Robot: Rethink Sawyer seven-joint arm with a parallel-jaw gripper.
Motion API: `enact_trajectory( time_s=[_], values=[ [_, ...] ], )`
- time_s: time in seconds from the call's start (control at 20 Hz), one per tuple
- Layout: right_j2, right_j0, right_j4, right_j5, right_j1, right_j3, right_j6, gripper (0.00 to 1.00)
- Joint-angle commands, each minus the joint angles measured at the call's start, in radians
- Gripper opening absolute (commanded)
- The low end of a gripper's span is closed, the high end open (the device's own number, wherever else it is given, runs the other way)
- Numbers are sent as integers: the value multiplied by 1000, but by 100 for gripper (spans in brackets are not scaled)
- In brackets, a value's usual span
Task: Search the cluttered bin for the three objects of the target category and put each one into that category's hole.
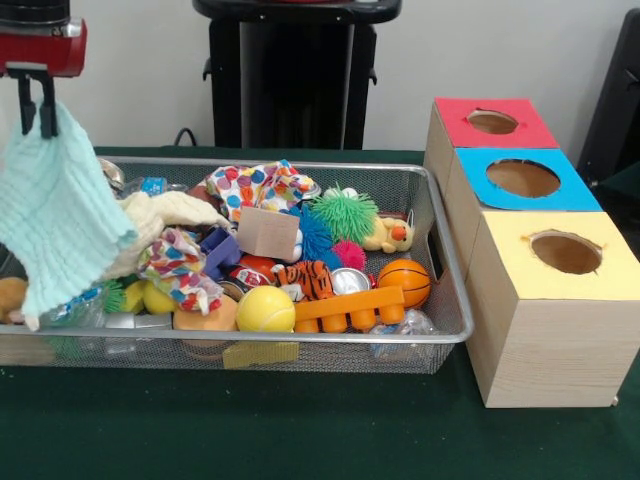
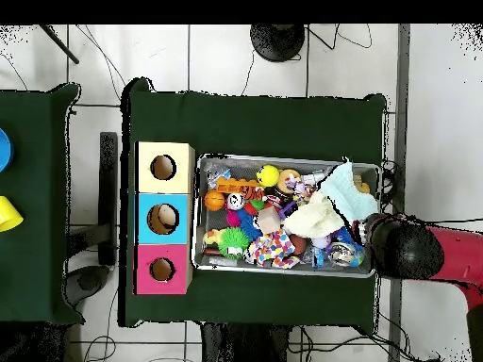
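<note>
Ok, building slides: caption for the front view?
Gripper lifts a mint cloth above the cluttered bin beside three holed boxes.

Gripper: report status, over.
Gripper shut on pale green cloth, lifted over bin. Striped tiger and duck uncovered in bin. Red-topped box unblocked.

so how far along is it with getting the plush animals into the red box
Nothing looks delivered yet. The gripper is shut on a pale green cloth, lifted over the wire bin, apparently clearing clutter. The tiger and duck lie in the bin; all three plush toys have yet to reach the red box's hole.
</note>
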Motion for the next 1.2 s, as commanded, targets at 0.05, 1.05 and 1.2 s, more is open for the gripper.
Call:
enact_trajectory(
  time_s=[0.05,1.05,1.2],
  values=[
    [70,0,27,65,-65,102,-184,0],
    [53,20,-11,44,-58,90,-167,0],
    [51,22,-11,49,-57,85,-166,0]
  ],
)
